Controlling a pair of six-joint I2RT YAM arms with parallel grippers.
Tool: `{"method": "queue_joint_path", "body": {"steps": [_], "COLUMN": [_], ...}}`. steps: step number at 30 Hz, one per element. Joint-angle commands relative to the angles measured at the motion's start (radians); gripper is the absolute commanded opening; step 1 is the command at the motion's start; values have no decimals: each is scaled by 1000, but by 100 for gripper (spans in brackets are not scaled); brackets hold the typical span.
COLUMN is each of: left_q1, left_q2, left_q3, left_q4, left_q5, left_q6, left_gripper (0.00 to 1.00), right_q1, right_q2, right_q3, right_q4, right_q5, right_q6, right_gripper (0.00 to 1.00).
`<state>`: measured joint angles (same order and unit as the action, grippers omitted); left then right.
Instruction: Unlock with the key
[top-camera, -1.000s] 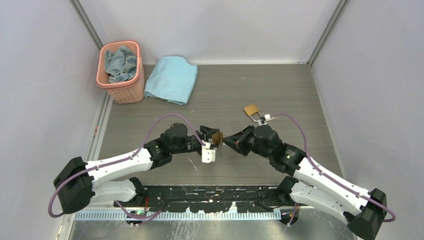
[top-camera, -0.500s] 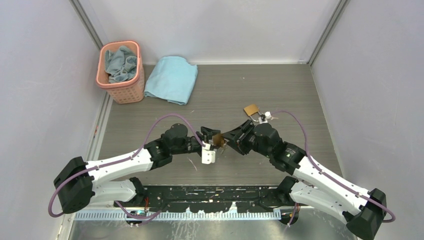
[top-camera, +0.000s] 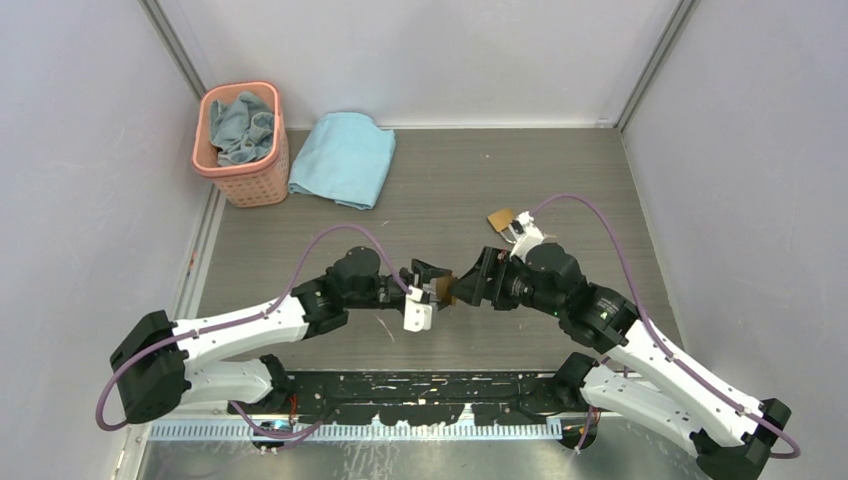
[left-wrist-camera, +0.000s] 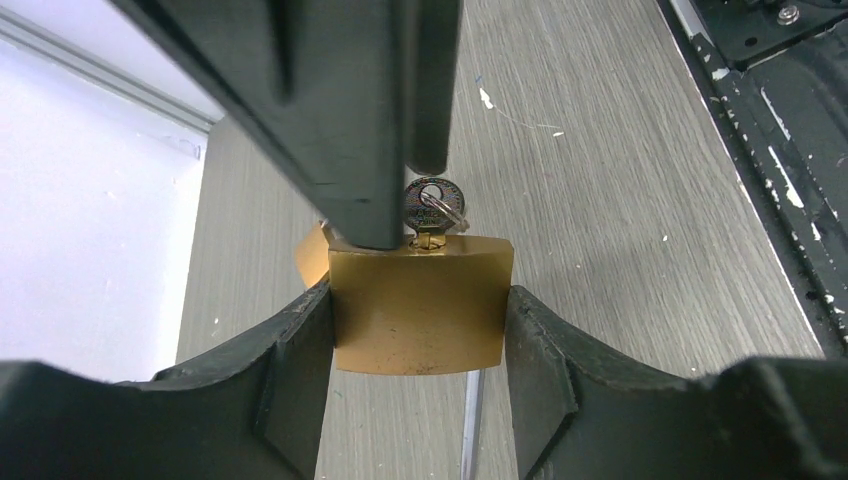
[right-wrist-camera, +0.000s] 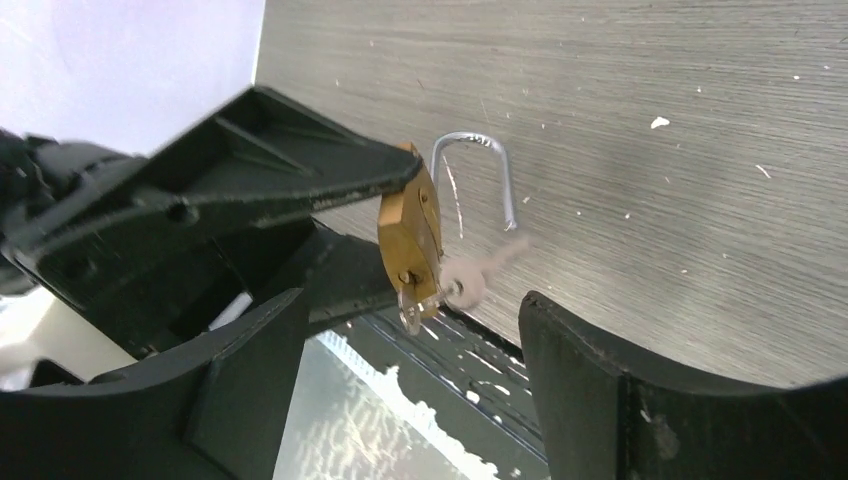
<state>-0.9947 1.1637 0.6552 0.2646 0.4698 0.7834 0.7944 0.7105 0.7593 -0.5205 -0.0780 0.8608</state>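
A pink basket (top-camera: 240, 145) in the far left corner holds crumpled cloth (top-camera: 242, 125), and a folded blue towel (top-camera: 343, 158) lies just beside it. Above mid-worktop (top-camera: 440, 180), near the front edge, the left end effector (left-wrist-camera: 418, 300) pinches the brass padlock (right-wrist-camera: 408, 225), with the key (left-wrist-camera: 432, 208) in its base. The right end effector (right-wrist-camera: 410, 310) is spread to either side of the key. A second padlock (top-camera: 500, 218) lies behind the right wrist, with bare worktop beyond.

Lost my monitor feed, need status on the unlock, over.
Left fingers shut on padlock. Right fingers open, astride the key, which sits in the keyhole. Second padlock on table beyond, not in the way.
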Motion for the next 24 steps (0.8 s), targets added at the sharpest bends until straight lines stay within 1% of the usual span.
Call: {"method": "queue_joint_path", "body": {"steps": [1, 9, 17, 24], "left_q1": [1, 1, 1, 1], "left_q2": [0, 17, 17, 31], "left_q3": [83, 102, 103, 107], "left_q4": [101, 85, 69, 71], "left_q5": [26, 34, 36, 21], "left_q6": [-59, -111, -131, -139], "left_gripper": [0, 0, 0, 0], "right_q1": [-3, 2, 12, 24], "right_q2": [-9, 62, 128, 140], "right_q3": [36, 42, 68, 79], "right_q4": [-21, 23, 64, 70], "right_q5": [-88, -97, -71, -37], "right_q6": [-168, -202, -235, -247], "right_gripper": [82, 79, 73, 65]}}
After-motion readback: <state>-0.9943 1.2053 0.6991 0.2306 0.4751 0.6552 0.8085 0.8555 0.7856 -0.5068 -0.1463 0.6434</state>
